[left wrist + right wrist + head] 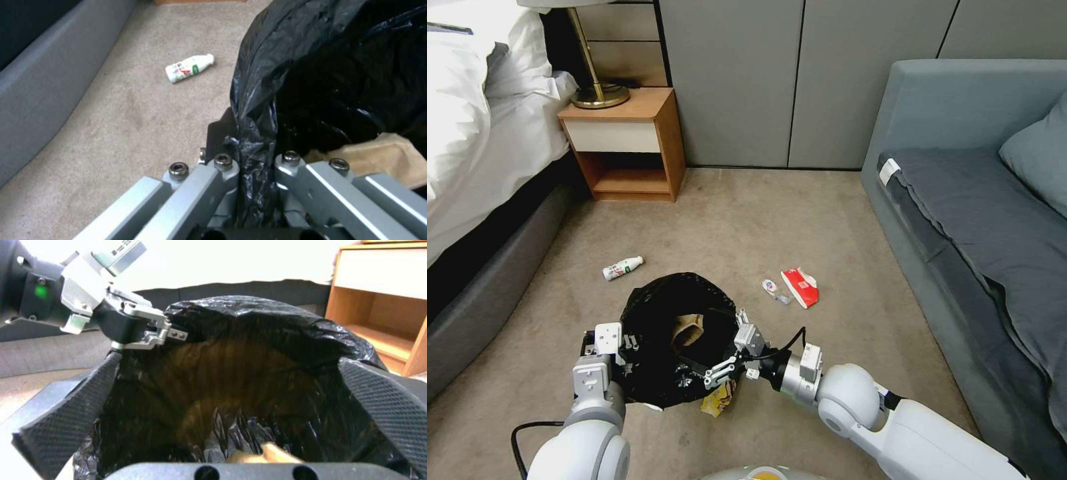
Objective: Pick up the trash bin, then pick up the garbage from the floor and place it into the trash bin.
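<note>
The trash bin (667, 300), lined with a glossy black bag, hangs just above the carpet. My left gripper (627, 350) is shut on its near-left rim, the bag (333, 66) pinched between the fingers (222, 173). A brown paper bag (687, 330) lies inside. My right gripper (720, 347) is open at the bin's right rim, its textured pads (66, 426) spread over the bin's mouth (249, 313). On the floor lie a white bottle (622, 268), a small clear bottle (775, 290), a red carton (800, 287) and a yellow wrapper (718, 399) under the right gripper.
A bed (487, 133) runs along the left and a grey sofa (980, 200) along the right. A wooden nightstand (627, 143) with a brass lamp (599, 93) stands at the back wall. Open carpet (740, 220) lies between them.
</note>
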